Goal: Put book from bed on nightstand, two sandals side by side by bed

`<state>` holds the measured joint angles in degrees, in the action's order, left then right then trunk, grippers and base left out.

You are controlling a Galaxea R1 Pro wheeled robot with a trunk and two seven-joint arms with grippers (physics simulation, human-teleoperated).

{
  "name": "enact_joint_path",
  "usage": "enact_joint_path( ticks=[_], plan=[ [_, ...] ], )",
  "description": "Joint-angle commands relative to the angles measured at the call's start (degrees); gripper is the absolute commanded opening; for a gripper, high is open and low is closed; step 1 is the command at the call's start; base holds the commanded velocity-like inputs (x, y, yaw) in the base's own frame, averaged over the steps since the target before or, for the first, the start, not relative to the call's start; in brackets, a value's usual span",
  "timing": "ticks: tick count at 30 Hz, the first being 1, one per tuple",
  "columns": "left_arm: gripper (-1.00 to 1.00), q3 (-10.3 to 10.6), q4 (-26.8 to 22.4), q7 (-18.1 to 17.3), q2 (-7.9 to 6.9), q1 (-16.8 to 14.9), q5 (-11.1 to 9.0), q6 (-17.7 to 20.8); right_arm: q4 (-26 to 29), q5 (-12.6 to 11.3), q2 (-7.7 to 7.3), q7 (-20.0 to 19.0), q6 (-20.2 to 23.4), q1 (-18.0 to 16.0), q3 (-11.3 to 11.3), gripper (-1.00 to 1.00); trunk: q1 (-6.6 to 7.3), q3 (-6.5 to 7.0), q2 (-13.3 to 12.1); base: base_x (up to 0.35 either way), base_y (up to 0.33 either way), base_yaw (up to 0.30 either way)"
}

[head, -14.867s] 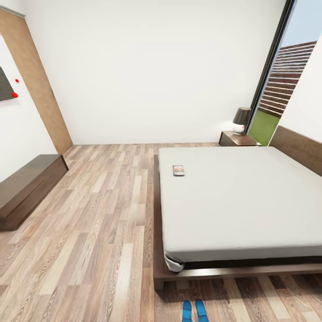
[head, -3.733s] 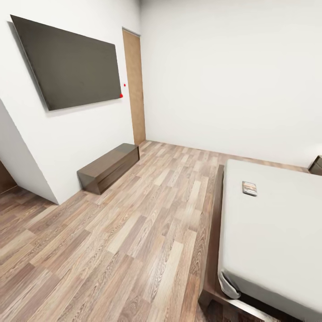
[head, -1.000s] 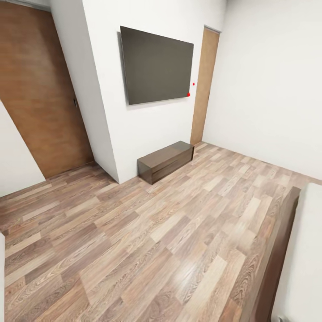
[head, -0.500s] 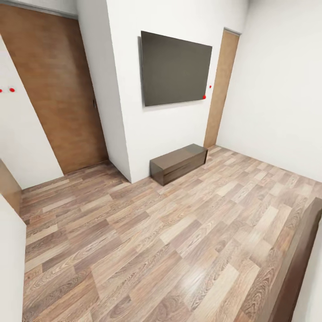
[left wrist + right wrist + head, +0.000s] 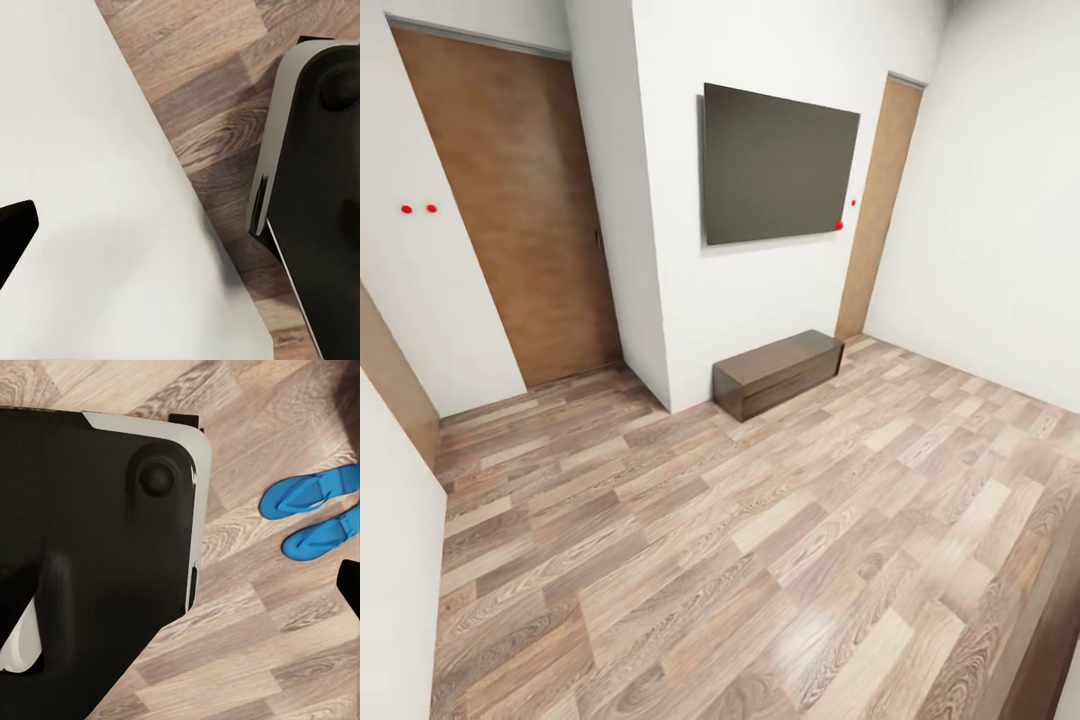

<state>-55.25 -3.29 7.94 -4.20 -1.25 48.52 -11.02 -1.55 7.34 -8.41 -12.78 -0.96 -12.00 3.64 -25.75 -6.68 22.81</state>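
A bedroom's wood-plank floor [image 5: 760, 560] spreads below white walls in the head view, with a dark wall screen [image 5: 778, 165] above a low dark bench [image 5: 778, 372], a brown door [image 5: 520, 215], and the bed's dark frame edge [image 5: 1050, 640] at lower right.

The right wrist view shows the 2 sandals [image 5: 319, 514]: bright blue, flat, narrow-soled, lying side by side and close together on the planks beside the robot's black base [image 5: 97, 555].

The left wrist view shows a plain pale surface [image 5: 90, 202] and more floor.

Only dark finger slivers appear at the wrist views' edges, so whether either claw is open or closed cannot be told.
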Motion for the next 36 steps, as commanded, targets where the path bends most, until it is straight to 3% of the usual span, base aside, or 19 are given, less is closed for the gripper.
enact_joint_path(
  ticks=[1,36],
  plan=[
    [1.0,-0.38,0.13,0.32,-0.02,-0.06,0.59,-0.23,-0.12,0.57,-0.03,-0.14,-0.1,-0.07,0.4,1.0,-0.03,-0.03,0.11,0.0,0.0,0.143],
    [1.0,-0.38,0.13,0.27,-0.02,-0.06,0.61,-0.14,-0.11,0.49,-0.03,-0.14,-0.1,-0.04,0.4,1.0,-0.03,0.62,0.11,0.0,0.0,0.034]
  ],
)
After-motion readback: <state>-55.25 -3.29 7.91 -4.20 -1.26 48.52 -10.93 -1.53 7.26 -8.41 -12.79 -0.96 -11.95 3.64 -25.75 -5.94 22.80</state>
